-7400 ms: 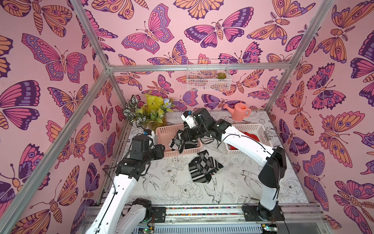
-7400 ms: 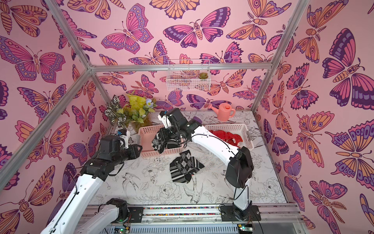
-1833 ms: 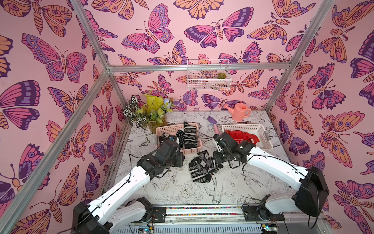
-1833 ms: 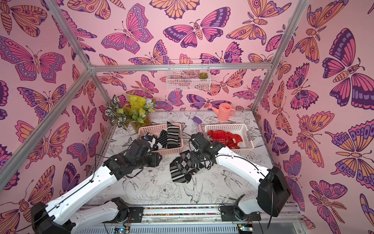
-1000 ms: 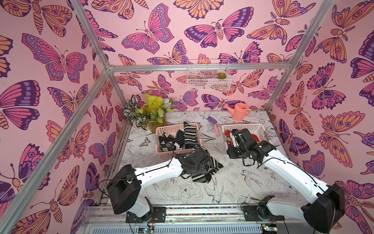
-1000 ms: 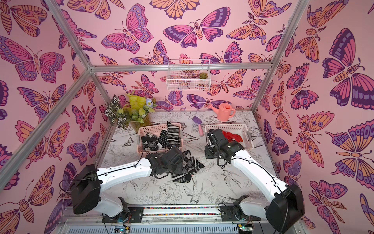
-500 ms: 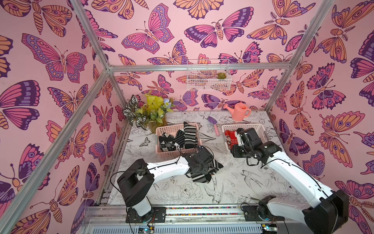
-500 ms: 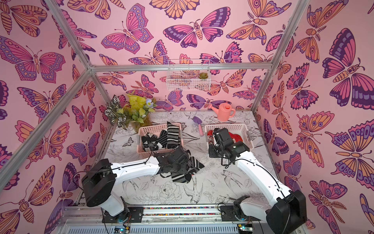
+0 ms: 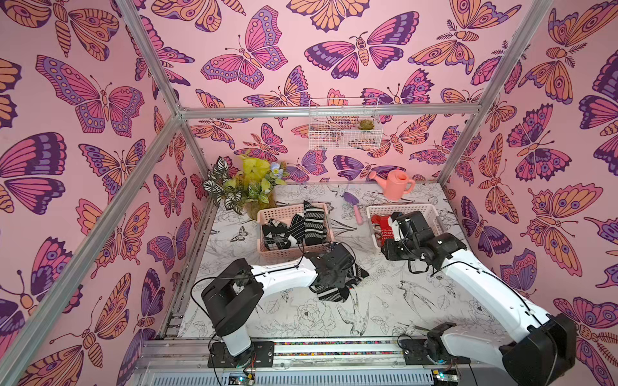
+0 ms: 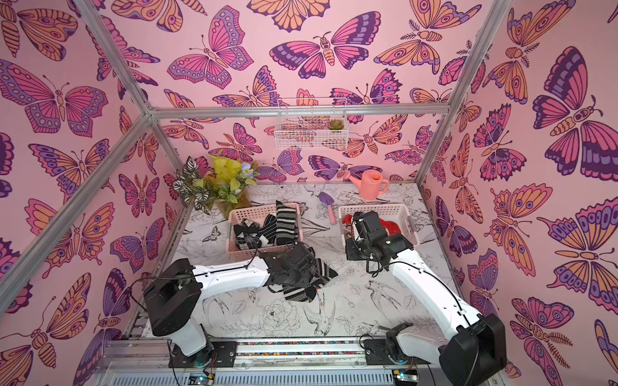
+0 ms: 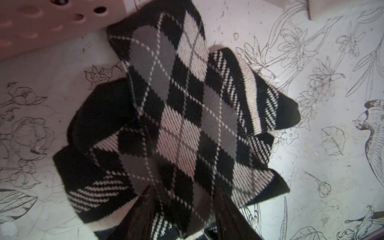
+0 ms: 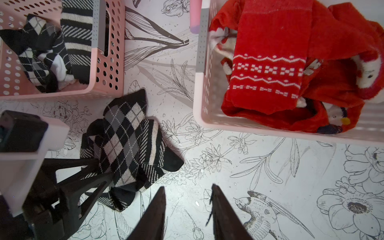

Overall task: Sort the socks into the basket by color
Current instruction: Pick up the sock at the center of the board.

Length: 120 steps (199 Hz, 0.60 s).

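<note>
My left fingers (image 11: 139,216) cut off at frame edge in wrist view, dark on dark argyle sock (image 11: 182,128): pinching or not, cannot tell. Both top views: fingers buried under my left wrist (image 9: 331,267), lower centre; sock pile (image 9: 334,294) half covered. Red socks (image 9: 381,224), centre right, partly behind my right wrist (image 9: 408,230).

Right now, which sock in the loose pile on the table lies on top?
The argyle sock, with grey, black and white diamonds; it lies across the striped socks, which peek out only around it.
</note>
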Each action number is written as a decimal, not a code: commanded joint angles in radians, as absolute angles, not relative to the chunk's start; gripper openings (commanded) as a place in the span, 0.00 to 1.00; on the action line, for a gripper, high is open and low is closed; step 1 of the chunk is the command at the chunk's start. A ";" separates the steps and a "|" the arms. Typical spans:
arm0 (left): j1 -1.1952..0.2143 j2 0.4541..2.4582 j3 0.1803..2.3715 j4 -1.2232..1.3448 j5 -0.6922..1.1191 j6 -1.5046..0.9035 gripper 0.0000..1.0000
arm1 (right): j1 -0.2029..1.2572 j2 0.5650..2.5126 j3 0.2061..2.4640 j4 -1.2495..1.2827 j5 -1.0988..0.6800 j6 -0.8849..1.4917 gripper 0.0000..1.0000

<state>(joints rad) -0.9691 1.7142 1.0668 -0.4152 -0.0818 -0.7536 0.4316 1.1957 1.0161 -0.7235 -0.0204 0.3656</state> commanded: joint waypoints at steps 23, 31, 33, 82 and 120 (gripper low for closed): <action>-0.975 1.739 1.098 -0.417 -0.062 -0.755 0.47 | 0.417 1.177 1.008 -0.744 -0.037 0.353 0.39; -0.974 1.740 1.101 -0.417 -0.061 -0.755 0.47 | 0.416 1.178 1.008 -0.744 -0.038 0.352 0.39; -0.975 1.741 1.101 -0.417 -0.061 -0.755 0.47 | 0.416 1.177 1.008 -0.744 -0.038 0.353 0.39; -0.975 1.751 1.103 -0.417 -0.059 -0.753 0.40 | 0.410 1.169 1.002 -0.744 -0.045 0.351 0.39; -0.974 1.756 1.105 -0.417 -0.058 -0.749 0.30 | 0.406 1.162 0.997 -0.741 -0.051 0.351 0.39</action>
